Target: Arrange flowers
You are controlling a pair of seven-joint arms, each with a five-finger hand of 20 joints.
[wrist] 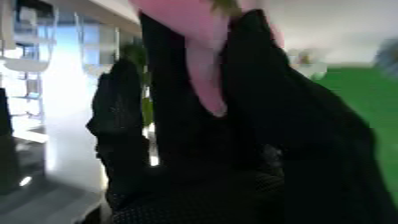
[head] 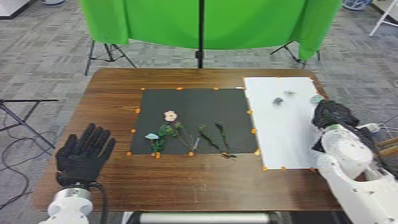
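Tabletop (head: 178, 187): wood, and a soft sheen!
Green drape (head: 142, 25): cloth, matt folds.
Black sheet (head: 195, 105): matt too.
Pink petal (wrist: 184, 17): smooth!

Pink flower (wrist: 182, 16) in right hand (head: 332, 113); pale-pink flower (head: 170, 116), pale-blue flower (head: 152, 136), green stems (head: 206, 135) on black mat (head: 222, 106).

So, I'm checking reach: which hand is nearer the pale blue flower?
Left. The left hand is left of the flower, off the black mat; the right hand is far right, by the white sheet.

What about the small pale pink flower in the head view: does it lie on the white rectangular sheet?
No, the small pale pink flower lies on the black rectangular mat, left of the white sheet.
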